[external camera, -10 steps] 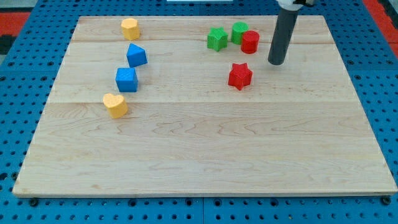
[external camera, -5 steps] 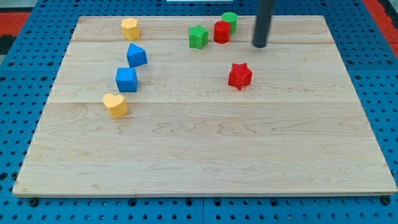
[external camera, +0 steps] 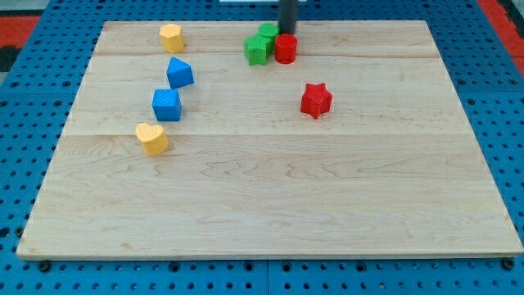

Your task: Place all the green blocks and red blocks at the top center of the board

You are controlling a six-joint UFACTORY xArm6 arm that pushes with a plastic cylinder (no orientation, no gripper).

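My tip (external camera: pixel 287 32) is at the view's top centre, just above the red cylinder (external camera: pixel 285 49) and beside the green block (external camera: pixel 268 34). A green star block (external camera: pixel 257 50) touches the red cylinder's left side. These three blocks form a tight cluster near the board's top edge. A red star block (external camera: pixel 315 100) lies alone lower and to the right, well apart from my tip.
A yellow block (external camera: pixel 171 37) sits at the top left. A blue block (external camera: pixel 179 73) and a blue cube (external camera: pixel 166 105) lie below it, then a yellow heart block (external camera: pixel 151 138). The wooden board (external camera: pixel 262 205) rests on a blue pegboard.
My tip moved left and up along the top edge. The green block, red cylinder and green star were pushed left and closed into one cluster. The red star stayed put.
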